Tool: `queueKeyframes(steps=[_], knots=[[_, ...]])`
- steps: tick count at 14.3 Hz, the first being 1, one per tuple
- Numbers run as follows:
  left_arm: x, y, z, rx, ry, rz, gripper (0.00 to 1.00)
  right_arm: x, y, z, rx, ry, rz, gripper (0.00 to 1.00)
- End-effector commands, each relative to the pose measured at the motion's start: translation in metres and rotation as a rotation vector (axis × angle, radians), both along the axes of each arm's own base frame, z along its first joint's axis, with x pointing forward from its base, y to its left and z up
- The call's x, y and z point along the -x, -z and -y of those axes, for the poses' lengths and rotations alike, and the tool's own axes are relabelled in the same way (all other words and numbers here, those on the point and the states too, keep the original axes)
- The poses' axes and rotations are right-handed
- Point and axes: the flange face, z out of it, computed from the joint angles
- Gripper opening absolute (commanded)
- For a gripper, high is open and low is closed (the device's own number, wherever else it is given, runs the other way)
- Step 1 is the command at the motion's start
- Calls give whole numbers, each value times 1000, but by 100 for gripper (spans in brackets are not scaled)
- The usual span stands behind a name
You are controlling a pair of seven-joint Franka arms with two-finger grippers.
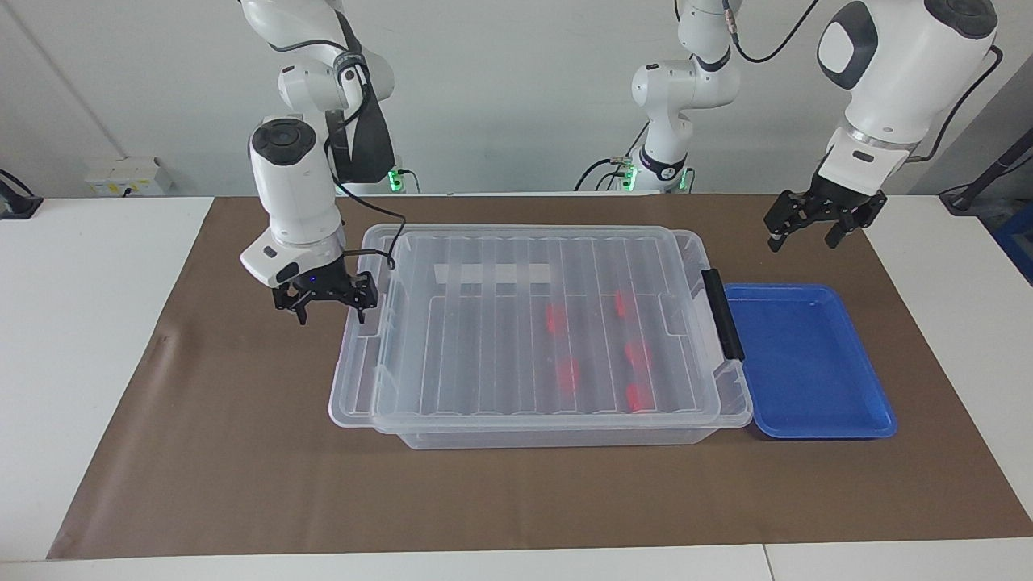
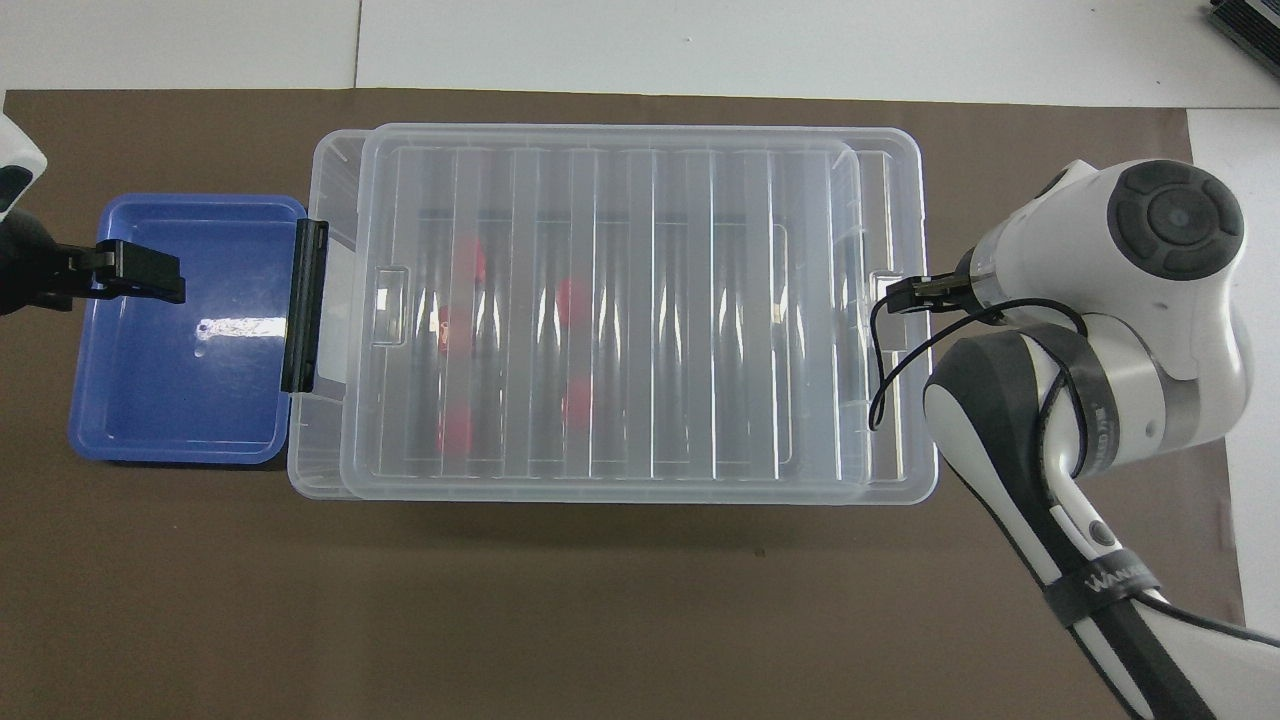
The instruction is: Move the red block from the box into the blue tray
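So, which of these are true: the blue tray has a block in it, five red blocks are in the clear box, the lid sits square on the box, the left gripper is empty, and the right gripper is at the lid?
1. The shallow glossy blue plastic tray holds a block. False: it is empty.
2. Five small red oblong plastic blocks lie inside the large clear plastic box. True.
3. The ribbed see-through lid sits squarely on the box. False: it overhangs the box toward the right arm's end of the table.
4. The left gripper is open and holds nothing. True.
5. The right gripper is at the lid's overhanging edge. True.
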Motion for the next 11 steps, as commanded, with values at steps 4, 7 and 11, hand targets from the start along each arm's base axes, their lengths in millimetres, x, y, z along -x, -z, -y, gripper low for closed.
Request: queueKeyframes(steps=[4,7,11], knots=[[18,-2,64,11,-142,11,100,1,-2,27,63,36,-13,100],[22,0,79,18,-256,1,100,1,-2,39,87,45,-23,100],[21,0,82,24,-254,16,100,2,-3,48,137,36,-31,100]])
